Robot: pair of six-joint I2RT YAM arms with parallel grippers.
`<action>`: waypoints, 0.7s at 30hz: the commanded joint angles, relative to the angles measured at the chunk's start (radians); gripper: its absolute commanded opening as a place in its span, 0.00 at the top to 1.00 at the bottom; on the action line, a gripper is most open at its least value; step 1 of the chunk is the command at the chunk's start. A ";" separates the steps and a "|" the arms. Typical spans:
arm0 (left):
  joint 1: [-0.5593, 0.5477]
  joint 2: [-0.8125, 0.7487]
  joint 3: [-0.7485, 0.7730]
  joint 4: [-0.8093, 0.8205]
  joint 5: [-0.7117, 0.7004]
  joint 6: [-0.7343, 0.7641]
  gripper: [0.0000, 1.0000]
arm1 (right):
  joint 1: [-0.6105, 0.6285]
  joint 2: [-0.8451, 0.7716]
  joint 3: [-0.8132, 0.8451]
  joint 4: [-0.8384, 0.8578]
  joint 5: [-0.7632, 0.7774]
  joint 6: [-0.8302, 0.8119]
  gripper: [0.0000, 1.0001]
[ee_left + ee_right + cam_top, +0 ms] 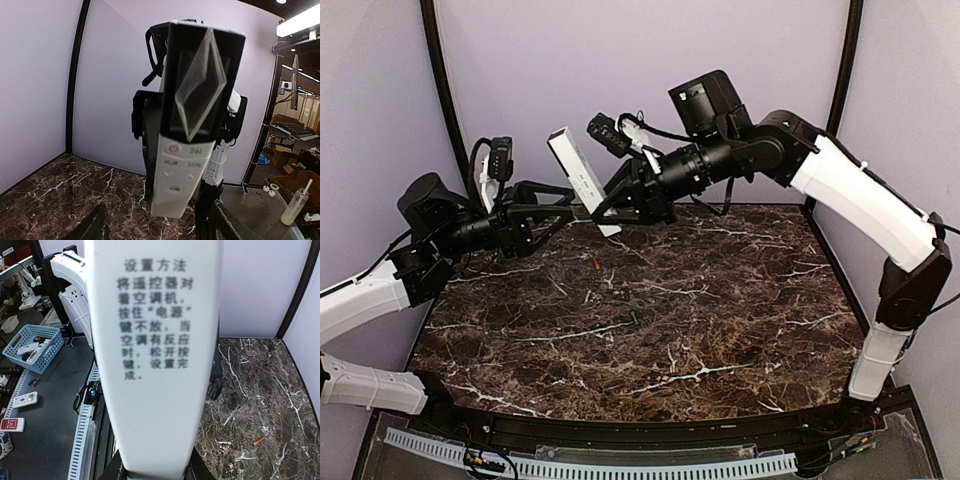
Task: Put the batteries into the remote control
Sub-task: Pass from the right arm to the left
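Note:
The remote control (578, 170), a long white bar, hangs tilted in the air above the back of the table. My right gripper (608, 205) is shut on its lower end. In the right wrist view its printed back (155, 365) fills the frame, with the jaws clamped at the bottom. My left gripper (564, 204) is open just left of it. In the left wrist view the remote's button face (180, 170) stands between the spread fingers (95, 225), apart from them. One red-orange battery (595, 263) (258, 441) lies on the marble. I cannot pick out the dark battery.
The dark marble table top (720, 330) is bounded by purple walls at the back and sides. A white slotted cable rail (600, 466) runs along the near edge. Beyond the table's near edge stands a blue basket (35, 347) of small devices.

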 commanded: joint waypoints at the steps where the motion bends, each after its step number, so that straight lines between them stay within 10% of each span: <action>1: -0.028 0.000 0.046 -0.048 0.057 0.068 0.33 | 0.022 0.046 0.156 -0.290 0.108 -0.123 1.00; 14: -0.104 0.092 0.108 0.037 0.029 0.044 0.35 | 0.059 0.072 0.240 -0.355 0.164 -0.177 1.00; 21: -0.111 0.110 0.118 0.043 0.036 0.009 0.98 | 0.060 0.046 0.198 -0.312 0.158 -0.179 1.00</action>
